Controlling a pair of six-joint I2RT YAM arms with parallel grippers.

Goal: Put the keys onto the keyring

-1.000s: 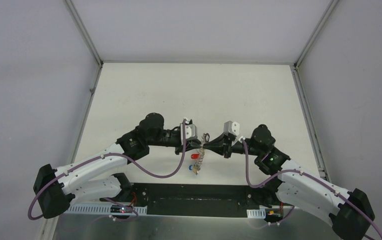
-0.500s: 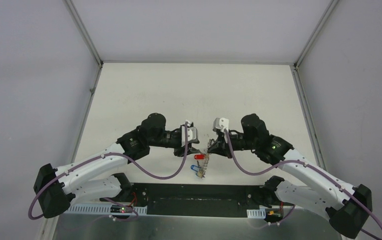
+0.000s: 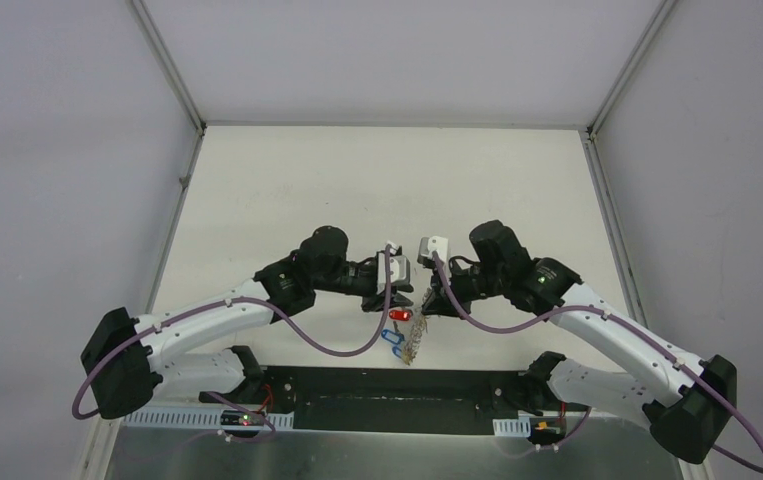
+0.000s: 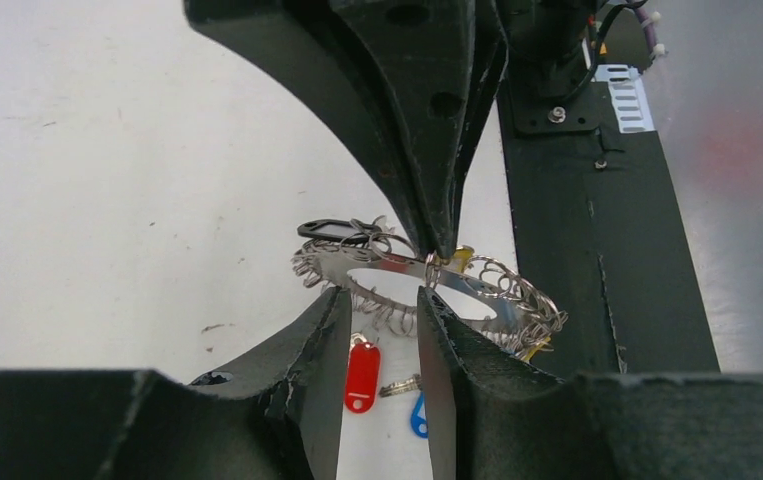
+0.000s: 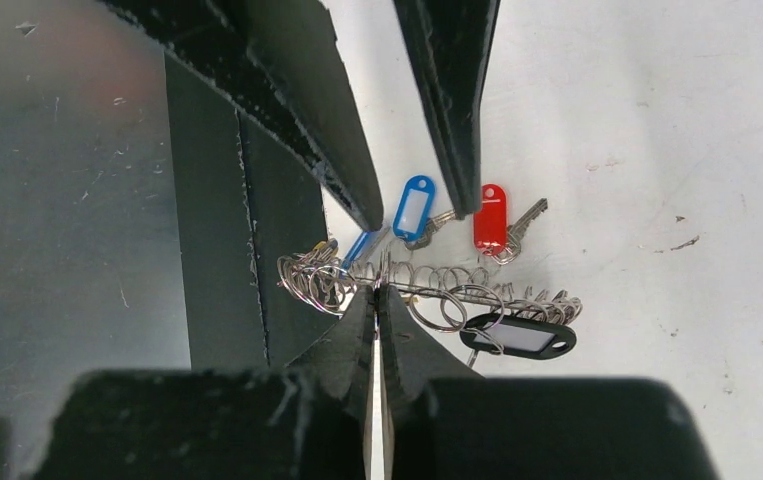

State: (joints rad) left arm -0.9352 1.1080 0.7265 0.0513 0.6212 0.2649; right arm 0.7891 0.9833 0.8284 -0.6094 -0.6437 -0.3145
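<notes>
**Right gripper (image 5: 377,295) pinching the keyring (image 5: 417,285), left gripper (image 4: 382,300) part open at its other side**

From overhead we saw the two arms meeting tip to tip above the near middle of a white table (image 3: 377,190). The keyring sat between them. It showed there as a narrow strip whose long axis ran from the fingertips toward the near edge, leaning a little to the left.

In the right wrist view the ring was edge-on, a row of wire coils stretched across the picture at a right angle to the fingers. Those fingers were closed tight on the coils near the middle of the row.

In the left wrist view the ring faced the camera as a slanted oval with its hollow centre showing. The left fingers stood apart with a clear gap, and the ring's near rim lay just beyond their tips. We could not tell whether either finger touched it, and they clamped nothing.

A red-tagged key (image 5: 489,218) and blue-tagged keys showed just beside the ring, on the left arm's side. We could not tell whether they were threaded on. A black tag (image 5: 517,337) hung at the ring's opposite side.

The table was faintly scuffed. A black plate (image 3: 397,385) ran along its near edge. Pale grey walls (image 3: 57,150) closed in three sides.
</notes>
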